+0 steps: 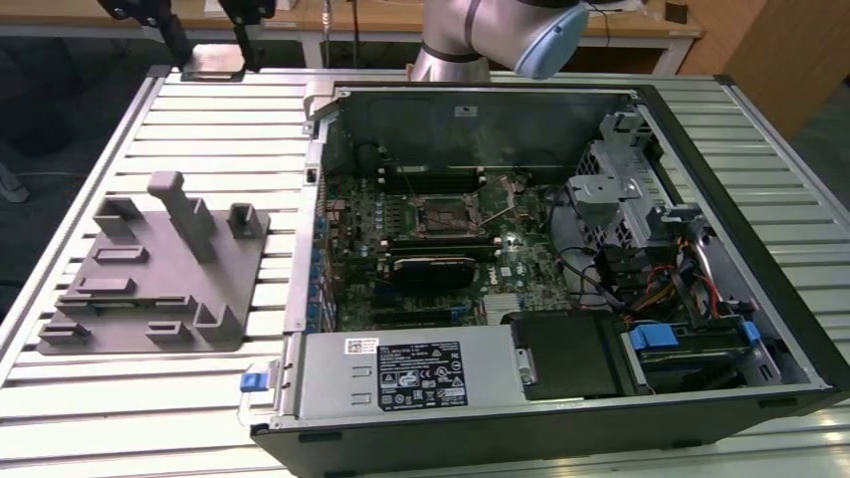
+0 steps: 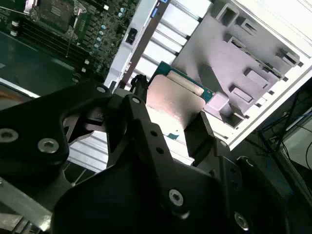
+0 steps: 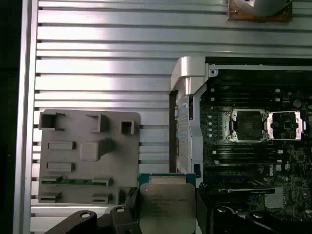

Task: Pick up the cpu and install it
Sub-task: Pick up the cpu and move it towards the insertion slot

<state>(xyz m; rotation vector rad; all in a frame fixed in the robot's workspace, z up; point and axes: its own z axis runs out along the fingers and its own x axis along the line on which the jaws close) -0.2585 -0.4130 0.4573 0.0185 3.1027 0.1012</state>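
**A:** Exterior view first: the slatted surface [image 1: 119,129] carries the open computer case [image 1: 465,110]. The grey fixture [image 1: 146,289] sits just beside the case, on the exterior view's left. Where is the hand?

**B:** The hand [image 1: 210,42] hangs above the surface, beyond the fixture and well apart from the socket [image 3: 243,126] inside the case. Its fingers [image 2: 197,139] pinch the cpu [image 3: 166,204] by two opposite edges, and the pale metal top shows in the first wrist view.

**A:** What could go wrong?

**B:** I judge the grip thin. Only the edges are held, so a jolt could tilt the chip or drop it onto the slats. The case's wall stands between the chip and the socket, and a low path could clip it.

**A:** And at the socket?

**B:** Its frame looks swung open. A chip set down skewed or turned the wrong way could bend the contacts. I can't tell its corner marking from here.
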